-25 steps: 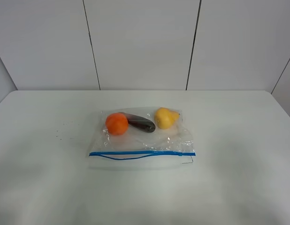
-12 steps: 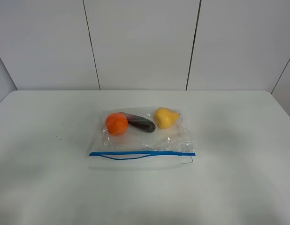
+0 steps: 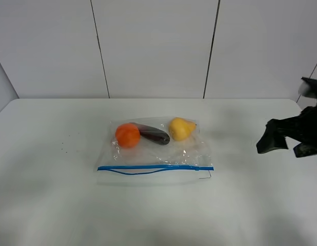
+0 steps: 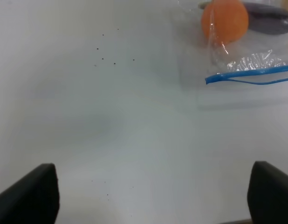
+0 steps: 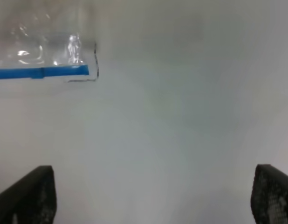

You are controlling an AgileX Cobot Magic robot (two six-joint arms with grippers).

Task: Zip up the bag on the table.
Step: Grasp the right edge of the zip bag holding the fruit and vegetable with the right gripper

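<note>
The clear bag [image 3: 154, 151] lies flat in the middle of the white table [image 3: 56, 195], its blue zipper strip [image 3: 155, 167] along the near edge. On the strip's left half, a second blue line sags away below it. Inside the bag lie an orange fruit [image 3: 127, 135], a dark eggplant [image 3: 154, 135] and a yellow pear [image 3: 181, 128]. My right gripper [image 3: 282, 146] hovers open at the right edge, well right of the bag. In the right wrist view the right gripper [image 5: 148, 198] faces the bag's corner [image 5: 41, 51]. My left gripper [image 4: 148, 196] is open, with the bag [image 4: 246, 51] ahead of it.
A few small dark specks [image 3: 66, 143] dot the table left of the bag. A white panelled wall [image 3: 153, 46] rises behind the table's far edge.
My right arm has come into the high view from the right edge. The bag has not moved.
</note>
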